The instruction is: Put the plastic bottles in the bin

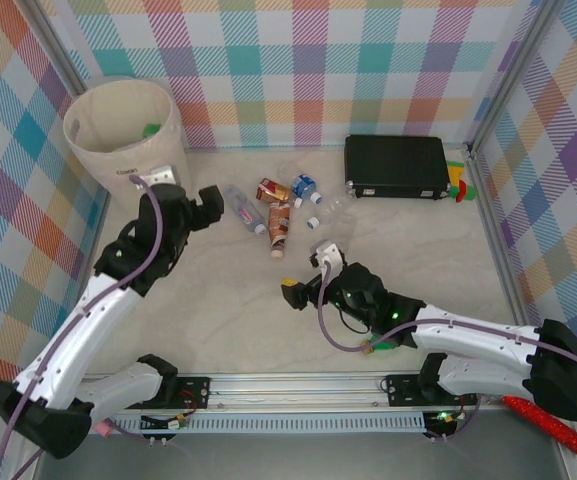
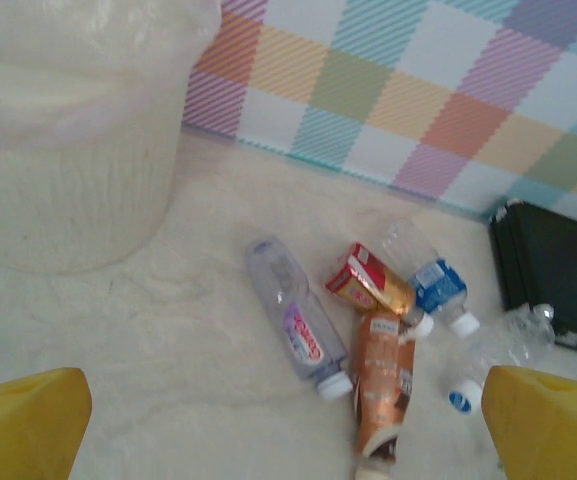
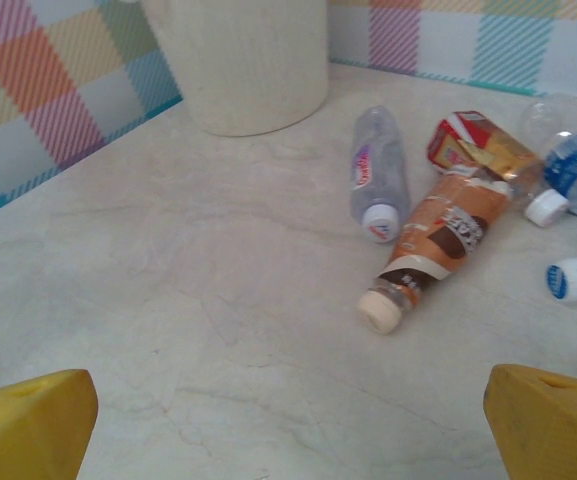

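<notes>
**Bin** (image 1: pixel 123 125): a tall cream bucket, upright in the far left corner of the tabletop (image 1: pixel 218 330). From above we see inside it, where something green lies by the inner wall. The left wrist view (image 2: pixel 68 180) adds the crinkled clear liner and a small dark mark near the rim. The right wrist view (image 3: pixel 248 70) gives its plain lower wall.

**Plastic bottles**: we count six, all lying on the tabletop to the right of the bin and apart from it.
- clear pink-labelled bottle (image 1: pixel 243 208) (image 2: pixel 298 325) (image 3: pixel 376 175): nearest the bin, with a white cap.
- red-and-orange bottle (image 1: pixel 273 190) (image 2: pixel 368 280) (image 3: pixel 478 150): next out from the bin.
- brown-labelled bottle (image 1: pixel 279 228) (image 2: pixel 383 385) (image 3: pixel 438 235): touching the red-and-orange one, with a cream cap.
- blue-labelled bottle (image 1: pixel 305 187) (image 2: pixel 438 290) (image 3: pixel 573 165): further out again.
- crushed clear bottle (image 1: pixel 330 206) (image 2: pixel 503 345): further out still. The wrist views make out its blue-and-white cap.
- green bottle: farthest from the bin, partly hidden beneath the right arm.

**Black case** (image 1: pixel 396 165) (image 2: pixel 553 270): beyond the grouped bottles from the bin, by the far wall.

**Left tool** (image 1: pixel 208 205) (image 2: pixel 286 430): just beside the bin, between it and the clear pink-labelled bottle. Its yellow pads (image 2: pixel 23 425) stand wide apart with nothing between them.

**Right tool** (image 1: pixel 306 272) (image 3: pixel 288 420): well apart from the bin, on the near side of the grouped bottles. Its pads (image 3: pixel 548 415) are wide apart and it holds nothing.
</notes>
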`<act>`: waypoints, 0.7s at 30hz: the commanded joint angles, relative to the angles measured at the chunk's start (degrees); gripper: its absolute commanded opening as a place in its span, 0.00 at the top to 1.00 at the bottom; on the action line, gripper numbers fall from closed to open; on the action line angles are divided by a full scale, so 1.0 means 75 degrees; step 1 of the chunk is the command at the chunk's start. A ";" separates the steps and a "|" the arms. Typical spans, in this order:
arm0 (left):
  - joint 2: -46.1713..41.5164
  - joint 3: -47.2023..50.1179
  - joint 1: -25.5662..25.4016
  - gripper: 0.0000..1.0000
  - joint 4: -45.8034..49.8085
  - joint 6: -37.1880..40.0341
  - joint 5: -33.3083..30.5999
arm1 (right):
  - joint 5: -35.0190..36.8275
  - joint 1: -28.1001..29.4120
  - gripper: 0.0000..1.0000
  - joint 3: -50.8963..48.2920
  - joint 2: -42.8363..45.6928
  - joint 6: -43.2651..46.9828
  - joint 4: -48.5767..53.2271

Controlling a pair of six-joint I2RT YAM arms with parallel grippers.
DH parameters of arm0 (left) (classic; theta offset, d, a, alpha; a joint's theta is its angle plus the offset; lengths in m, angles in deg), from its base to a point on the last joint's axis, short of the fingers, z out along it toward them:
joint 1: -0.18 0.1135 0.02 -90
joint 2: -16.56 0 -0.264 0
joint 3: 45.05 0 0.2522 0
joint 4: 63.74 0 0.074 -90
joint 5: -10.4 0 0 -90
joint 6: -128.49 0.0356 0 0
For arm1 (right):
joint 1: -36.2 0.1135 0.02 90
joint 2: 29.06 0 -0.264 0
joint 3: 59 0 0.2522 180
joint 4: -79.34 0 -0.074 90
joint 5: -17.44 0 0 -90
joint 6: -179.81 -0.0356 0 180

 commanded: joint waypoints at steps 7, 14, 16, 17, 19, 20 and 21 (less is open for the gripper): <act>-0.1314 0.1323 -0.1208 0.00 0.0626 -0.0679 -0.0361 | 0.0721 -0.0375 0.01 -0.0012 0.0581 -0.1301 0.1340; -0.1664 0.1981 -0.1745 0.00 0.0372 -0.0960 -0.0300 | 0.1315 -0.0449 0.01 0.0934 0.1071 -0.2821 0.4559; -0.1724 0.2031 -0.1795 0.00 0.0342 -0.0996 -0.0280 | 0.1518 -0.0491 0.01 0.1165 0.1112 -0.3200 0.5339; -0.1747 0.2042 -0.1841 0.00 0.0346 -0.1000 -0.0275 | 0.1599 -0.0526 0.01 0.1279 0.1118 -0.3383 0.5703; -0.1818 0.2071 -0.1899 0.00 0.0374 -0.1057 -0.0221 | 0.1692 -0.0618 0.01 0.1483 0.1092 -0.3855 0.6388; -0.1875 0.2108 -0.1930 0.00 0.0382 -0.1073 -0.0200 | 0.1692 -0.0675 0.01 0.1593 0.1051 -0.4129 0.6740; -0.1951 0.2149 -0.1954 0.00 0.0385 -0.1090 -0.0203 | 0.1702 -0.0728 0.01 0.1667 0.1025 -0.4378 0.7044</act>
